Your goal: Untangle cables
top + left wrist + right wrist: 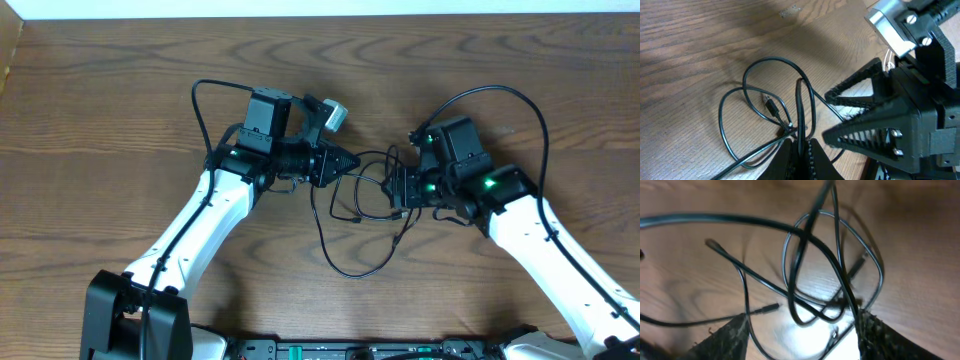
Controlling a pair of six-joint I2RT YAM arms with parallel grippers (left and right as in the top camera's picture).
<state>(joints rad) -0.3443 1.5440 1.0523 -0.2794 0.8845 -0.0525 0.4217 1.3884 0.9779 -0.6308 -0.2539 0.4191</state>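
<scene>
A tangle of thin black cables [345, 215] lies on the wooden table between my two grippers, with one loop trailing toward the front [350, 272]. My left gripper [352, 162] points right and is shut on one black strand [799, 100], which runs straight into its closed tips [800, 142]. A small plug [771, 106] lies inside the loops. My right gripper [395, 190] faces it, open, its fingers [725, 340] spread either side of the crossed cables [805, 245]. One strand touches the right-hand finger. A plug end [771, 308] lies near the left-hand finger.
In the left wrist view the right gripper [826, 115] stands very close, fingers spread. Thick black arm cords arch over each wrist [200, 95] [500, 92]. The table's far edge [320, 12] runs along the top. Bare wood [100, 120] lies left.
</scene>
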